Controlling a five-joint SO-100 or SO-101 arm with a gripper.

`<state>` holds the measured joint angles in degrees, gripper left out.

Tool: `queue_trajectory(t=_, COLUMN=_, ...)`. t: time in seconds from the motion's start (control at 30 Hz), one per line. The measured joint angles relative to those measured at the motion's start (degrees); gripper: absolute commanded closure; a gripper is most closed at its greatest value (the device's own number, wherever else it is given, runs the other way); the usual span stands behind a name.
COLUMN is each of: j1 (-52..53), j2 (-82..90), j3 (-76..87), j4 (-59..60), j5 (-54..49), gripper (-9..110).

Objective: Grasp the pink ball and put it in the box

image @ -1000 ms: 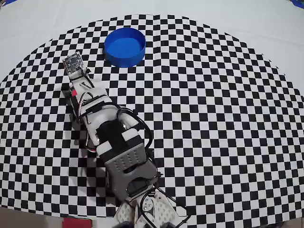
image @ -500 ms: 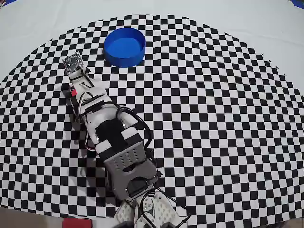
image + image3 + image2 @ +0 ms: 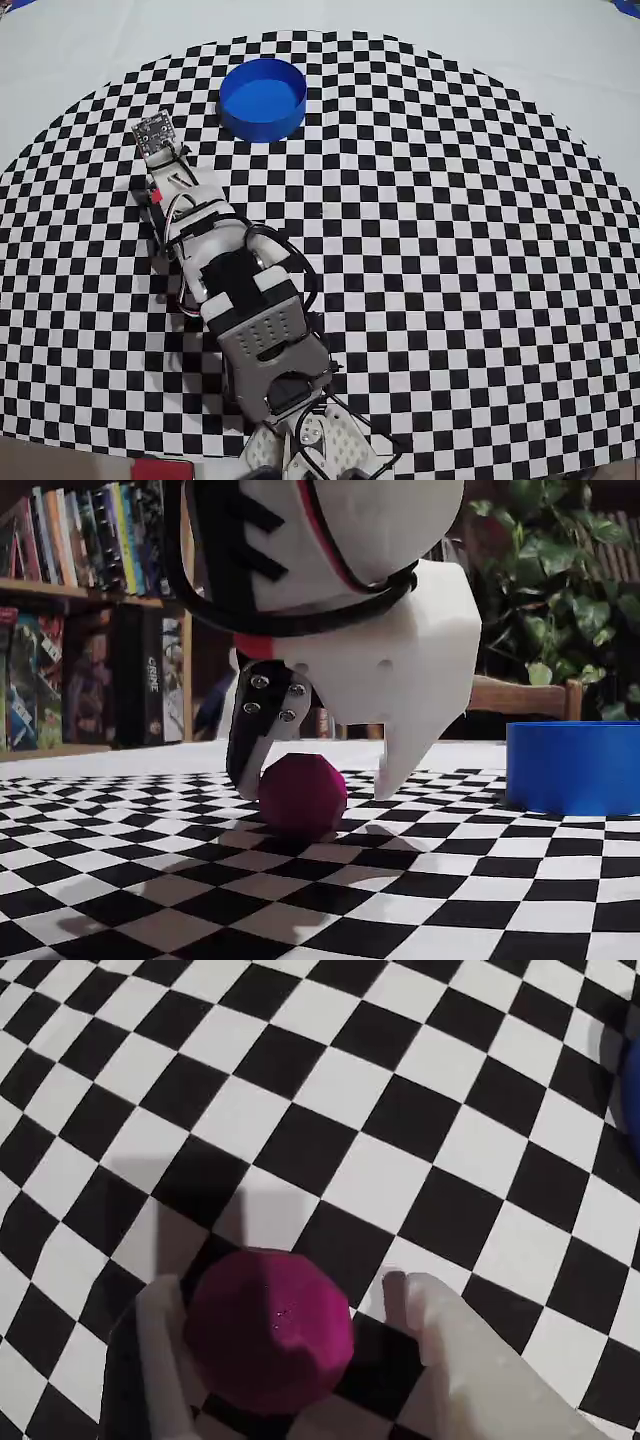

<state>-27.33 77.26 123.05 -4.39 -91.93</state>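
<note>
Two fingers of the gripper stand wide around the pink ball on the checkered cloth, so closing evenly should keep it from rolling away before the box.

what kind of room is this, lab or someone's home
Probably a home room, not a lab: a bookshelf packed with books, a leafy houseplant and a wooden chair stand behind the checkered tabletop.

Overhead downward, wrist close — fixed table-level, sideways
</note>
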Motion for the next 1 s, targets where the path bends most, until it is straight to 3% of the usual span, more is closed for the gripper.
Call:
queue_trajectory(t=0.53, j1=0.0, j2=-0.8, j3=-0.1, j4=0.0, j5=0.0, gripper=77)
queue_trajectory(t=0.77, j1=0.0, j2=-1.1, j3=-1.5, j4=0.0, j5=0.0, gripper=101)
queue_trajectory(t=1.0, j1=0.0, j2=-1.1, j3=-1.6, j4=0.0, j5=0.0, gripper=101)
